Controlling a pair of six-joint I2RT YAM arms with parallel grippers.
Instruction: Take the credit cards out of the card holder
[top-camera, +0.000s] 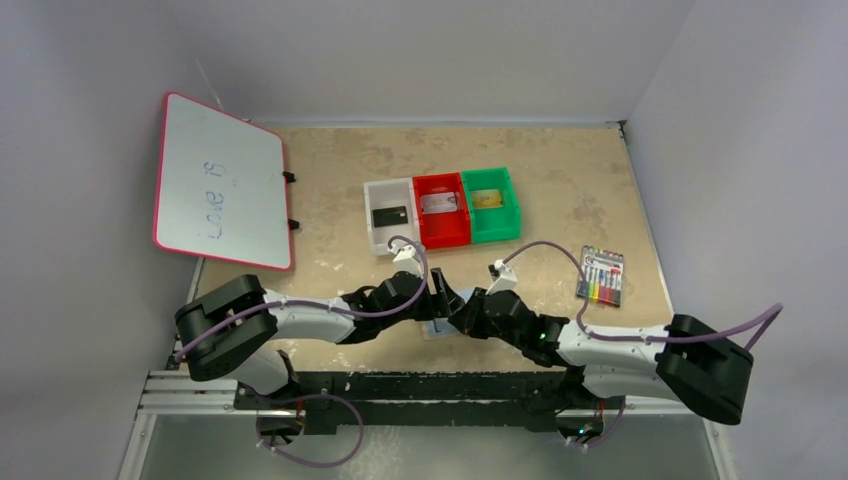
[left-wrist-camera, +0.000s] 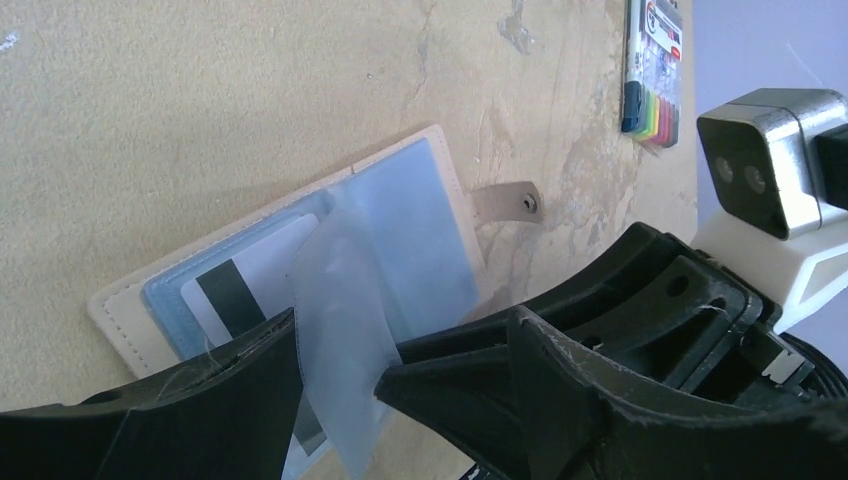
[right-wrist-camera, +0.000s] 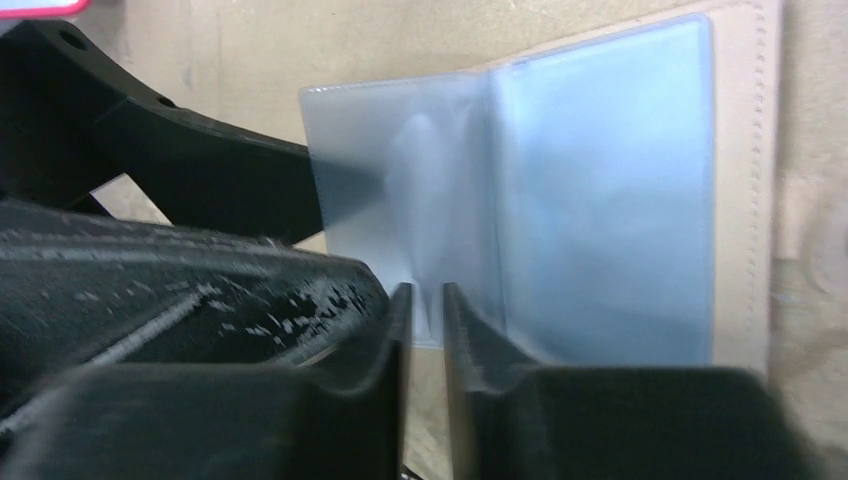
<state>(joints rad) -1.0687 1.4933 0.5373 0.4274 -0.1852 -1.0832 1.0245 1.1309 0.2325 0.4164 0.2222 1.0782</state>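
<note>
The card holder (left-wrist-camera: 420, 230) lies open on the table, with pale blue sleeves and a tan border; it also shows in the right wrist view (right-wrist-camera: 600, 200) and peeks out under the grippers in the top view (top-camera: 437, 329). A pale credit card with a dark stripe (left-wrist-camera: 250, 285) sits in its left pocket. One clear sleeve page (left-wrist-camera: 335, 330) stands up from the spine. My right gripper (right-wrist-camera: 425, 300) is shut on that page's edge. My left gripper (left-wrist-camera: 405, 335) is open, its fingers on either side of the page. Both grippers meet over the holder (top-camera: 450, 308).
Behind the holder stand a white bin (top-camera: 376, 238) with a black card (top-camera: 387, 215), a red bin (top-camera: 444, 236) with a silvery card (top-camera: 438, 203), and a green bin (top-camera: 495, 230) with a gold card (top-camera: 487, 198). A marker pack (top-camera: 601, 276) lies at right. A pink-framed whiteboard (top-camera: 220, 180) leans at far left.
</note>
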